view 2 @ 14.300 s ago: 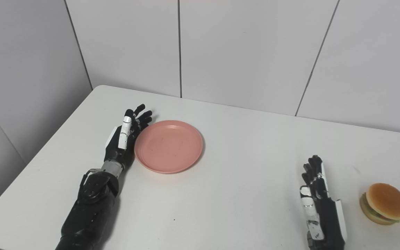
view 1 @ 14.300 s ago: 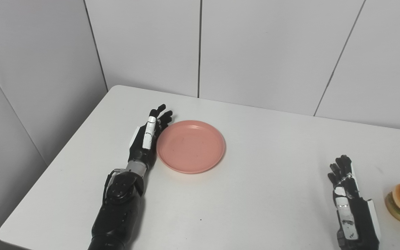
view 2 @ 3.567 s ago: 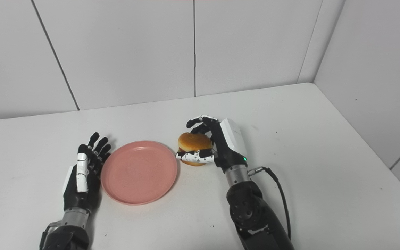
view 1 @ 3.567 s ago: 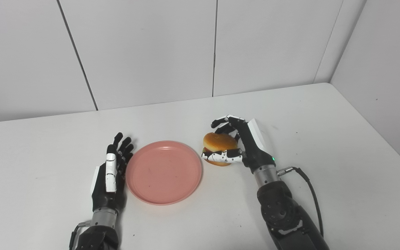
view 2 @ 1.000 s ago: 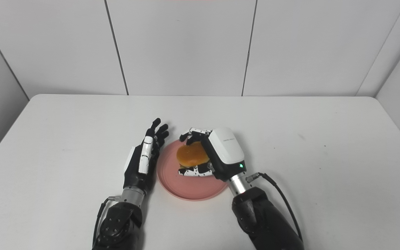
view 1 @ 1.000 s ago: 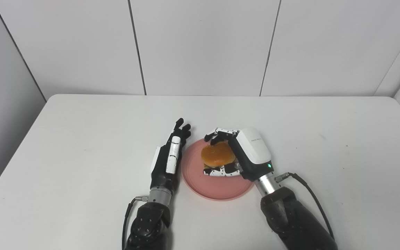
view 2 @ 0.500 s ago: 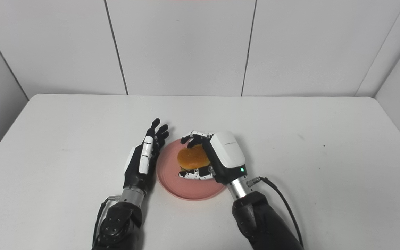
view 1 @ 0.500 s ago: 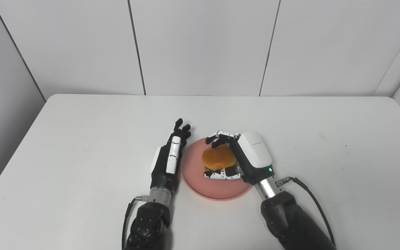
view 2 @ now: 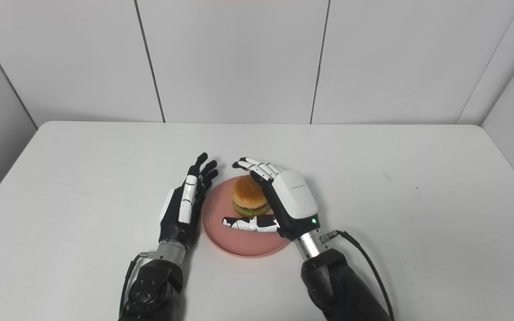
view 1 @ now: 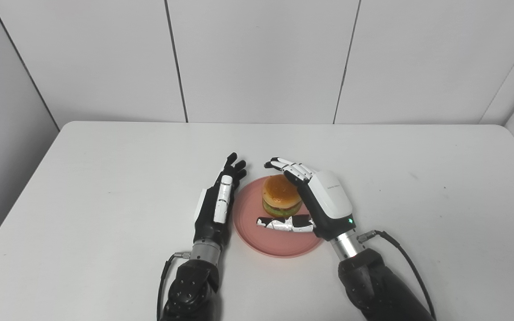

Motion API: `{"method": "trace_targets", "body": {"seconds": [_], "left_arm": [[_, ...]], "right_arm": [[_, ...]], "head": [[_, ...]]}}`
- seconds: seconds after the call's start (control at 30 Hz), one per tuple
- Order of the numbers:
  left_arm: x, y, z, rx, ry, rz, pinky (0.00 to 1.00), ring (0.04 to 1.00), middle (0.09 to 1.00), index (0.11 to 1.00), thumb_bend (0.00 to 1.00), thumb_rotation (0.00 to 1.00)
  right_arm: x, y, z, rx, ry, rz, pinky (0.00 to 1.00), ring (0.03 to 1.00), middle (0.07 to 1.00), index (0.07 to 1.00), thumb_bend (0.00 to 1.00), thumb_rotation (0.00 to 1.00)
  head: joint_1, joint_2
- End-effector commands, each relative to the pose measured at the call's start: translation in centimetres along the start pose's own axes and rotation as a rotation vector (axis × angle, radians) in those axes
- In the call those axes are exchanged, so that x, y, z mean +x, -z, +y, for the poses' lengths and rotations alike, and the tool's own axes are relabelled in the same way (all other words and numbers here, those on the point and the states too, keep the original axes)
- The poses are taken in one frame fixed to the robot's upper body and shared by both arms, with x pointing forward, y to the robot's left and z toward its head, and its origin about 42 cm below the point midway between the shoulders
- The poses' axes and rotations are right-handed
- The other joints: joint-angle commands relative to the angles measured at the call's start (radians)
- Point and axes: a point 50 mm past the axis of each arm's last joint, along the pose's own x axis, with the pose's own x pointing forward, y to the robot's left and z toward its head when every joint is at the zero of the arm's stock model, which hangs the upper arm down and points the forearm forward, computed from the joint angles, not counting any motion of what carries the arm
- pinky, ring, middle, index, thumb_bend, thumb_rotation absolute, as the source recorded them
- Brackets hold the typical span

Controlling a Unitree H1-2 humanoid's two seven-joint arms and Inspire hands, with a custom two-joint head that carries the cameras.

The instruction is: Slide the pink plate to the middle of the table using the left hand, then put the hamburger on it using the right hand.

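The pink plate [view 1: 257,240] lies near the middle of the white table [view 1: 105,178]. The hamburger [view 1: 280,196] stands upright on the plate's far half. My right hand [view 1: 317,203] is open around the hamburger's right side, fingers spread above and behind it, thumb stretched out in front over the plate; it does not grip the bun. My left hand [view 1: 217,207] is open and flat on edge along the plate's left rim. In the right eye view the hamburger [view 2: 249,195] and the plate [view 2: 221,238] show the same way.
The table's far edge meets a white panelled wall [view 1: 257,58]. A black cable [view 1: 400,254] runs from my right wrist across the table to the lower right. Nothing else stands on the table.
My right hand has opened and let go of the hamburger, which now stands free on the plate. The left hand and the plate have not moved.
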Motion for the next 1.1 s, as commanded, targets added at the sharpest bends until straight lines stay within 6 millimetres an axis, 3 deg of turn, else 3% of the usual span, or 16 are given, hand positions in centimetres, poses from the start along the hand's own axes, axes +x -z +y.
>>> {"method": "trace_targets", "body": {"seconds": [0.0, 0.07, 0.4, 0.57, 0.67, 0.87, 1.07], "left_arm": [[-1.8, 2.3, 0.4, -0.008, -0.017, 0.068, 1.00, 0.926, 0.924, 0.932, 0.63, 1.00], [-1.8, 2.3, 0.5, -0.008, -0.016, 0.064, 1.00, 0.930, 0.925, 0.934, 0.63, 1.00], [-1.8, 2.2, 0.7, -0.012, -0.022, 0.060, 0.99, 0.934, 0.927, 0.938, 0.62, 1.00], [-1.9, 2.1, 1.1, -0.007, -0.028, 0.062, 0.99, 0.937, 0.928, 0.942, 0.62, 1.00], [-2.0, 2.2, 1.4, 0.005, -0.034, 0.051, 0.98, 0.933, 0.927, 0.938, 0.61, 1.00], [-2.7, 2.2, 2.1, 0.032, -0.055, -0.032, 0.96, 0.925, 0.922, 0.913, 0.56, 1.00], [-3.2, 2.3, 3.1, 0.077, -0.051, -0.049, 1.00, 0.960, 0.955, 0.939, 0.57, 1.00]], "right_arm": [[-1.2, 0.1, -0.1, 0.017, 0.002, -0.013, 0.73, 0.826, 0.856, 0.822, 0.63, 0.58], [-1.4, 0.1, -0.1, 0.015, 0.001, -0.006, 0.78, 0.875, 0.893, 0.833, 0.63, 0.60], [-2.8, 0.3, -0.4, 0.072, 0.053, -0.024, 0.82, 0.894, 0.918, 0.861, 0.63, 0.61], [-4.1, 1.3, -1.1, 0.176, 0.143, 0.050, 0.85, 0.934, 0.953, 0.933, 0.63, 0.72], [-4.7, 2.2, -1.3, 0.244, 0.192, 0.109, 0.88, 0.961, 0.986, 0.987, 0.66, 0.86], [-5.4, 2.6, -1.9, 0.401, 0.245, 0.176, 0.90, 0.957, 0.993, 0.991, 0.64, 0.94], [-5.7, 3.0, -1.1, 0.531, 0.272, 0.279, 0.94, 0.994, 1.000, 1.000, 0.63, 1.00]], "head": [[0.001, -0.001], [0.000, 0.000], [0.002, -0.001], [0.003, -0.002], [0.003, -0.001], [-0.002, 0.000], [-0.006, 0.002]]}}
